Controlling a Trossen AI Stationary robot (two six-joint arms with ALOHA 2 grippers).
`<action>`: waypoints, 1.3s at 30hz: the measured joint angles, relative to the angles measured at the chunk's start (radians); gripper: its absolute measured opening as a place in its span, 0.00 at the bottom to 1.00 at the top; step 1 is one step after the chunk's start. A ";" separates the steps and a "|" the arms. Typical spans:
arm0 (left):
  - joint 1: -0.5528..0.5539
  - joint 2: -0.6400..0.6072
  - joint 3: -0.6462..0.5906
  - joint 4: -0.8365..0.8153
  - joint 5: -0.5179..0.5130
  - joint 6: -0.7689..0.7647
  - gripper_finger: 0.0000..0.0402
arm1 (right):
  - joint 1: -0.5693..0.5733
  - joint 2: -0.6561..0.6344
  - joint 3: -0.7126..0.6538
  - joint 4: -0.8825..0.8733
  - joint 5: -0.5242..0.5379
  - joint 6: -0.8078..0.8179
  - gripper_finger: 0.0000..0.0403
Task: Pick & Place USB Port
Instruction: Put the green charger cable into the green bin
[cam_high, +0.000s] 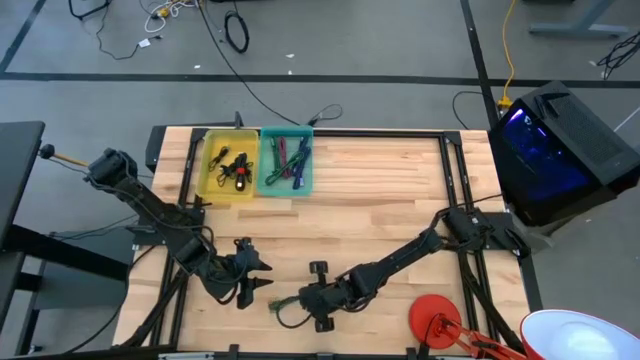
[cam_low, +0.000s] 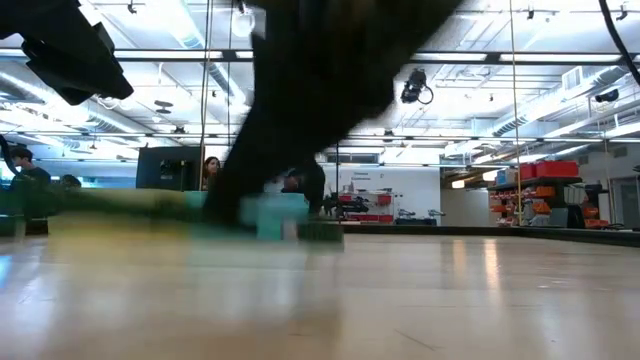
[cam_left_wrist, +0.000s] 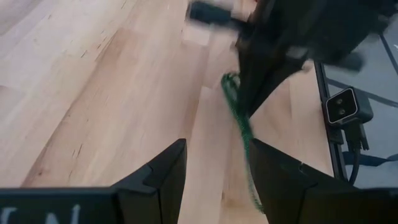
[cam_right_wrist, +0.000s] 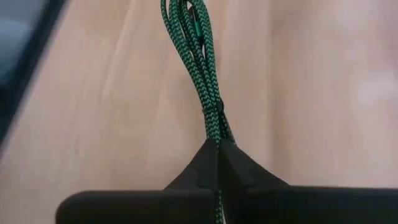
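A green braided USB cable (cam_right_wrist: 198, 68), bundled in several strands, is held above the table's near edge, and my right gripper (cam_high: 306, 300) is shut on it. In the high view the cable (cam_high: 284, 308) shows as a small green loop left of those fingers. My left gripper (cam_high: 265, 277) waits open just left of the cable, pointing toward it. Its own view shows the cable (cam_left_wrist: 240, 121) running past its right finger (cam_left_wrist: 280, 177), with the right arm dark above. My right gripper pinches the bundled cable where the strands are bound together (cam_right_wrist: 215, 127), between its two shut fingers (cam_right_wrist: 205, 163). The fingers slant down from the table's right side and lie along the cable, which runs on ahead of them.
A yellow bin (cam_high: 228, 165) and a teal bin (cam_high: 287, 162), both holding cables, stand side by side at the far edge. A red round thing (cam_high: 435, 318) and a white bowl (cam_high: 580, 335) sit at the near right.
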 joint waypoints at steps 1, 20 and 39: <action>0.000 0.000 0.000 0.000 -0.003 0.000 0.44 | 0.002 -0.022 0.001 -0.008 0.023 -0.005 0.00; 0.000 0.000 -0.001 0.261 -0.249 0.452 0.44 | -0.008 -0.370 0.006 -0.224 0.509 0.089 0.00; 0.144 -0.001 -0.001 0.953 -0.108 0.970 0.44 | -0.020 -0.388 0.006 0.183 0.362 -0.195 0.00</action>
